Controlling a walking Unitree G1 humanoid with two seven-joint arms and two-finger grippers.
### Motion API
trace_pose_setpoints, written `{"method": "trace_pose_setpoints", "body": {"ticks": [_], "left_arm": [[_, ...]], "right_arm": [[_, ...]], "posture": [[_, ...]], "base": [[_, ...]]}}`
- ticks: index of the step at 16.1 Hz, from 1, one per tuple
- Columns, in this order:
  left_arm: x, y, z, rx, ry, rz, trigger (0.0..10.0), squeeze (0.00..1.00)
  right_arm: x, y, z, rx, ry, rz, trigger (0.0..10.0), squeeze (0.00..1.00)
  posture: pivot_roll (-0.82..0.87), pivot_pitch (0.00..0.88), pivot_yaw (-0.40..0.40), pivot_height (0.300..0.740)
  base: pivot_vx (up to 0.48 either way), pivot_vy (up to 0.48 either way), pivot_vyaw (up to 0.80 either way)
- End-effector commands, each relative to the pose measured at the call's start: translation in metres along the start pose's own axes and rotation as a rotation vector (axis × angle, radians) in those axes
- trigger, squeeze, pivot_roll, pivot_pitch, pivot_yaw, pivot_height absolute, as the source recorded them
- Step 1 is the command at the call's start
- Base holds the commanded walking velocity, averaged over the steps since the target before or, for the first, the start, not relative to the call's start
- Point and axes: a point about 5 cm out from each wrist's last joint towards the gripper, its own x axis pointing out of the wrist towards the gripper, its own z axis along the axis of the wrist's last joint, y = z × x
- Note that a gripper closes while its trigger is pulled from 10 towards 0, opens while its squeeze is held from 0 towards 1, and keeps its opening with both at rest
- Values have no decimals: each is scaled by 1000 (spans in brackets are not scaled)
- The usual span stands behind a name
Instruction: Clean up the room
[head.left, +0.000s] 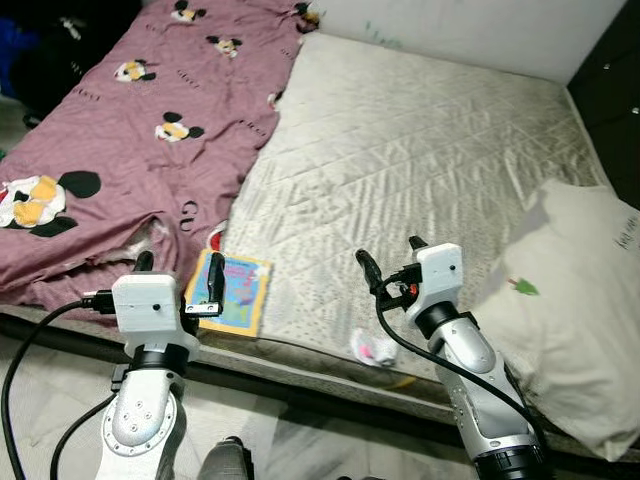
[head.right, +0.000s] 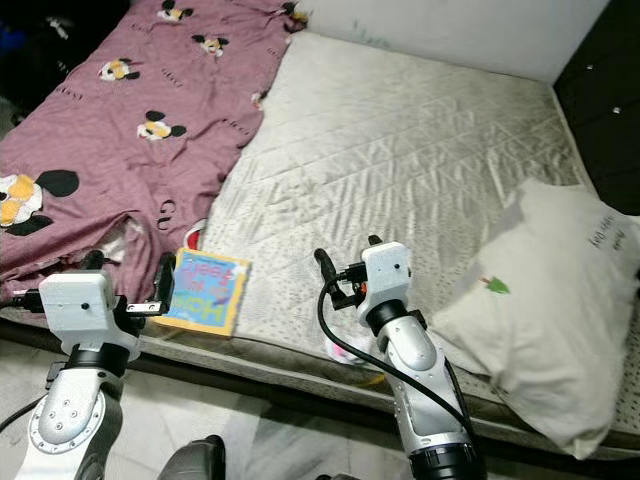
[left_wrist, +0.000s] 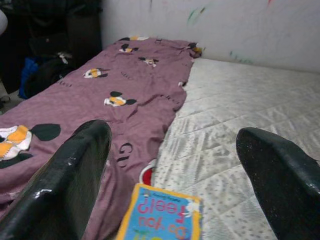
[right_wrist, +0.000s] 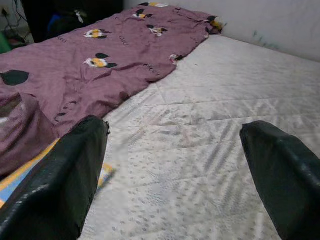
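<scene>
A blue and yellow children's book (head.left: 237, 291) lies at the mattress's front edge, partly on the maroon blanket (head.left: 150, 130) with cartoon mouse prints. My left gripper (head.left: 180, 270) hovers open just in front of the book, nothing between its fingers (left_wrist: 65, 185); the book (left_wrist: 161, 216) lies low between them in the left wrist view. A small crumpled white and pink scrap (head.left: 373, 348) sits at the front edge. Above and beside it, my right gripper (head.left: 392, 255) stands open over the bare mattress (head.left: 420, 150), holding nothing.
A white pillow (head.left: 575, 310) rests at the mattress's right front. Dark furniture (head.left: 615, 90) stands at the far right, and dark bags (head.left: 50, 50) are piled at the far left. A white wall (head.left: 470, 30) runs behind the bed.
</scene>
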Motion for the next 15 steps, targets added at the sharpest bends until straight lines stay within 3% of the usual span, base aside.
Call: {"method": "trace_pose_setpoints", "body": {"ticks": [1,3,15], "left_arm": [[-1,1,-1,1,9,2,10000,0],[-1,0,-1,4,6,-1,10000,0],[2,-3,0,34,-8,10,10000,0]], "right_arm": [[-3,-3,-3,4,15,-13,10000,0],[-3,-5,-3,10,18,-23,10000,0],[1,-5,-3,33,12,-24,10000,0]], "posture": [[58,182,-125,740],[58,176,-125,740],[65,157,-123,740]], "base": [[0,480,0],[0,480,0],[0,0,-49]]}}
